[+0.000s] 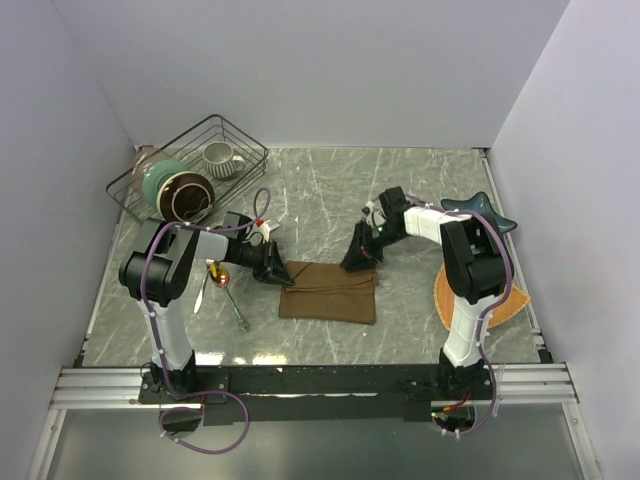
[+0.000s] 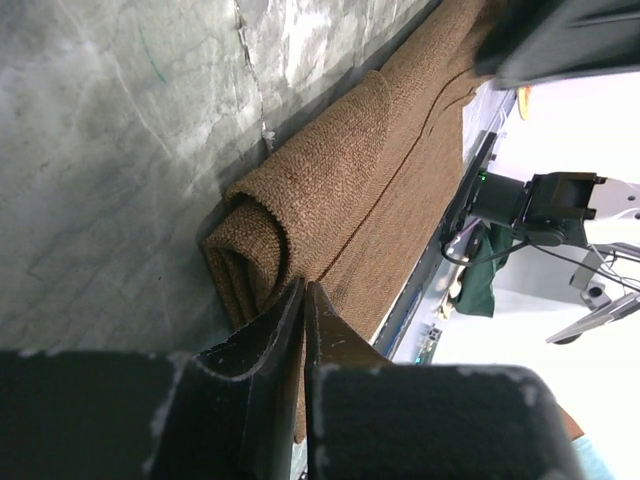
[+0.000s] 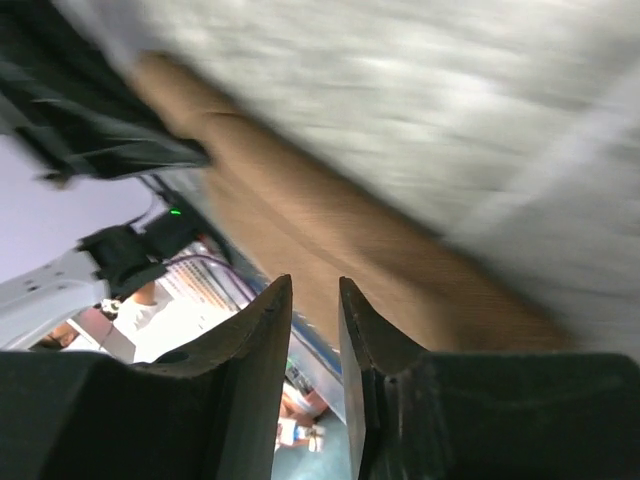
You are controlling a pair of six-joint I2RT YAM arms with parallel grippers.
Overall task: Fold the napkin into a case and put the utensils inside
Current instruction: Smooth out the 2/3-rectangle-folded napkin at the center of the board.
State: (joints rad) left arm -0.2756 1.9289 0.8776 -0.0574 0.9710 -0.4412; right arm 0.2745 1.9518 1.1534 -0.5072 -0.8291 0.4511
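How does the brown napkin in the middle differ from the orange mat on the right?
The napkin is dark brown; the mat is orange. The napkin is a folded rectangle; the mat looks rounded. The napkin lies mostly in view; the mat is partly hidden by the right arm. Both lie flat on the table.

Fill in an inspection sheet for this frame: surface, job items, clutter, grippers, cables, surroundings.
Surface: grey marbled table.
Job's things: dark-brown napkin folded into a rectangle, centre; utensils loose on the table left of it, not inside.
Clutter: wire basket with bowls and a mug, far left; orange mat and teal dish, right.
Grippers: left gripper shut at the napkin's rolled left edge; right gripper slightly open at its far right corner.
Cables: purple cables along both arms, looped at the bases.
Surroundings: plain white walls on three sides.
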